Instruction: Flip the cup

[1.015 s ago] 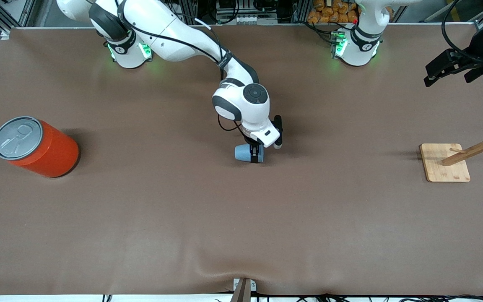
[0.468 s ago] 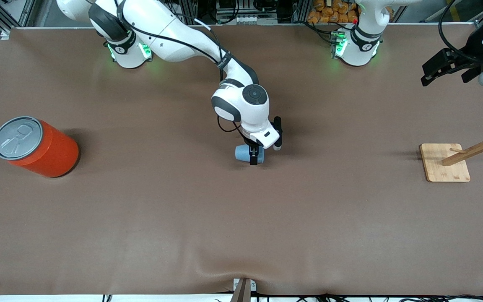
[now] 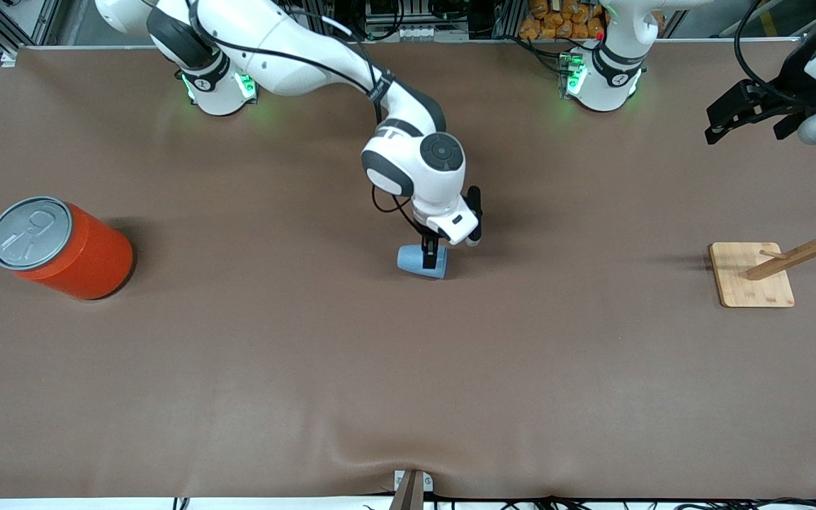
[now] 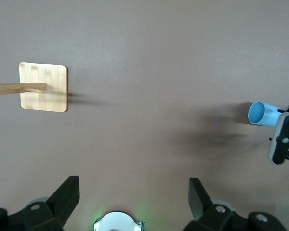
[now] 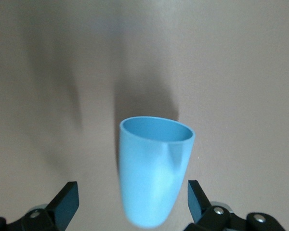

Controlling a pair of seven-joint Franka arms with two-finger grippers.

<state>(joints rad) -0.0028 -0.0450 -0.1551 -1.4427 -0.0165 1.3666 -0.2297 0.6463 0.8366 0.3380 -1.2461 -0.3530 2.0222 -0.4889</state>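
Light-blue plastic cup (image 3: 422, 260) lies on its side mid-table under the right gripper (image 3: 432, 256), fingers spread and clear of its walls (no grip). Closing off-centre may roll it away. Left gripper (image 3: 734, 117) waits spread above the table's end

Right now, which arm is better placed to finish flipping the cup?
Right. The right gripper is directly above the cup, open and rising away from it. The left gripper waits open, high near the wooden stand.
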